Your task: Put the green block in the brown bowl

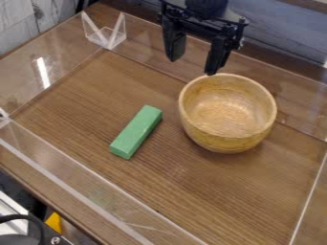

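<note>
The green block lies flat on the wooden table, left of centre, angled from lower left to upper right. To its right stands the brown bowl, round, thick-walled and with nothing inside it. My gripper hangs at the back, above the bowl's far rim and up in the air, well away from the block. Its black fingers point down and stand apart, open, with nothing between them.
Clear acrylic walls fence the wooden table top on all sides. A small transparent stand sits at the back left corner. Cables and a dark edge show at the lower left outside the wall.
</note>
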